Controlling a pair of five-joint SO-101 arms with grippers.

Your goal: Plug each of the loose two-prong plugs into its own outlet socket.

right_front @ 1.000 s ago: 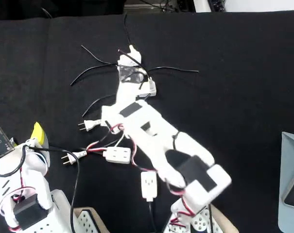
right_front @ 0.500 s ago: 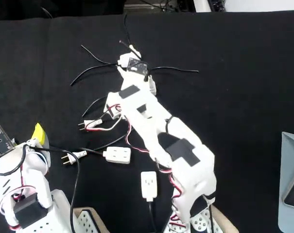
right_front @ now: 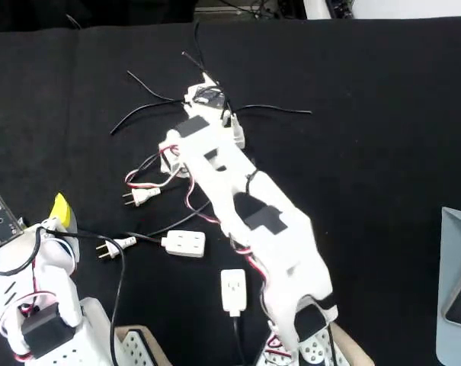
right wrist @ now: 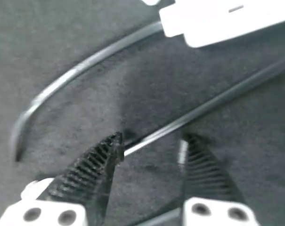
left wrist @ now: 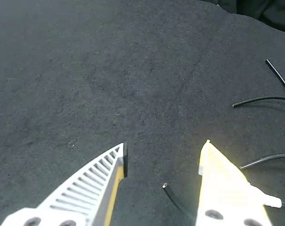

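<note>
right gripper (right wrist: 149, 146) spread, straddling black cable (right wrist: 203, 110) crosswise, upper centre of high view; white connector (right wrist: 222, 19) just beyond fingertips. left gripper (left wrist: 163, 155) spread, lower left, farther away.

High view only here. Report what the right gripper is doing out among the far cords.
Observer: In the right wrist view, the right gripper is open. A black cord crosses the cloth at its fingertips and is not gripped.
Operator: Say what lies beyond it.
Observer: A white block with its own cord, apart from the fingers.
Operator: Now the left one.
Observer: The left gripper is open over the black cloth, with a loose cord end between its fingers.
</note>
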